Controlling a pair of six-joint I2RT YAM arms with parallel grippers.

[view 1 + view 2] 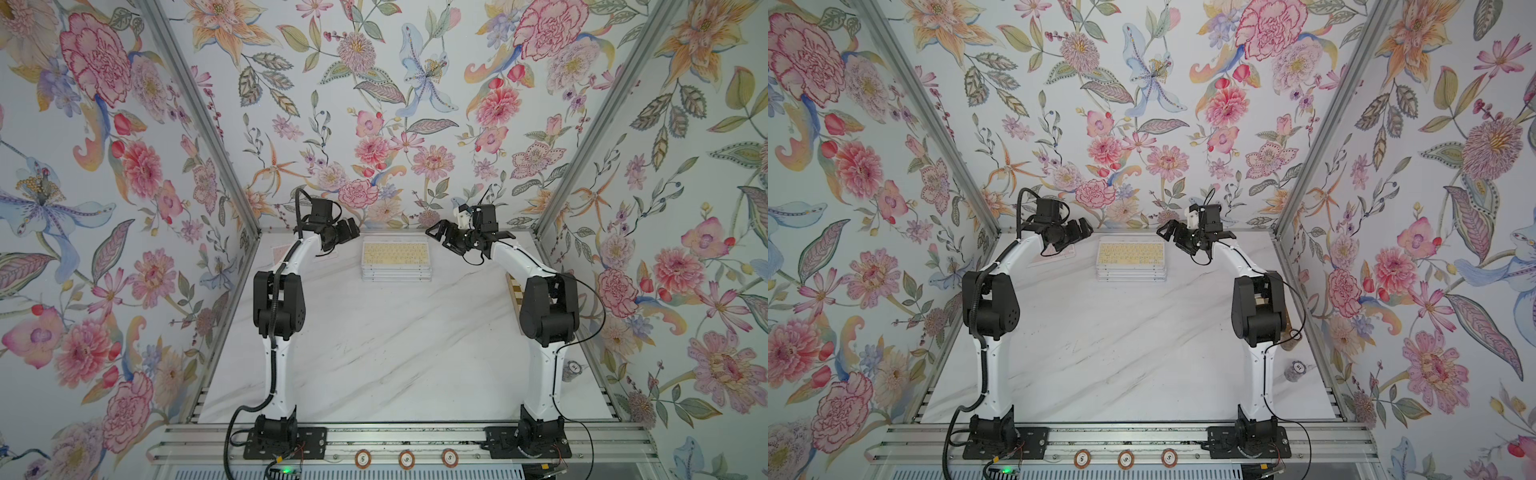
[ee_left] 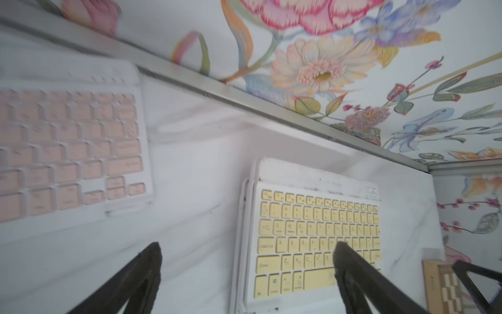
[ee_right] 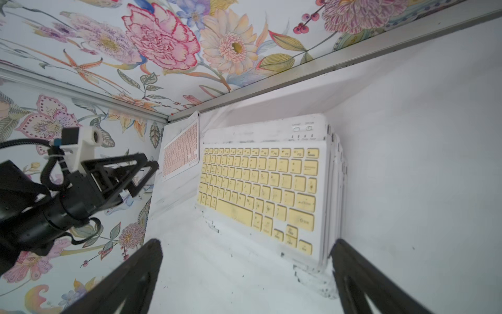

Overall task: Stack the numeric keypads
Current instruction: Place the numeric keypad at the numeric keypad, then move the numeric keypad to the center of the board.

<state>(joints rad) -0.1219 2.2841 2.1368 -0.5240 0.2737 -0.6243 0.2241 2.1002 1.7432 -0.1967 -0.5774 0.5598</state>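
A stack of several numeric keypads (image 1: 396, 259) (image 1: 1131, 257) lies at the back middle of the marble table, with a yellow-keyed one on top (image 2: 317, 231) (image 3: 260, 187). One pink-keyed keypad (image 2: 70, 152) (image 3: 180, 152) lies flat by itself to the stack's left, near the back left corner, mostly under the left arm in both top views. My left gripper (image 1: 351, 232) (image 2: 247, 250) hovers open just left of the stack, holding nothing. On the stack's other side my right gripper (image 1: 437, 235) (image 3: 247, 244) stands wide open above the table, also with nothing in it.
A brown-and-cream chessboard (image 1: 515, 291) (image 2: 445, 288) lies at the right edge behind the right arm. A small stack of chips (image 1: 574, 368) sits by the right rail, and three chips (image 1: 406, 459) rest on the front rail. Floral walls close in the back and both sides.
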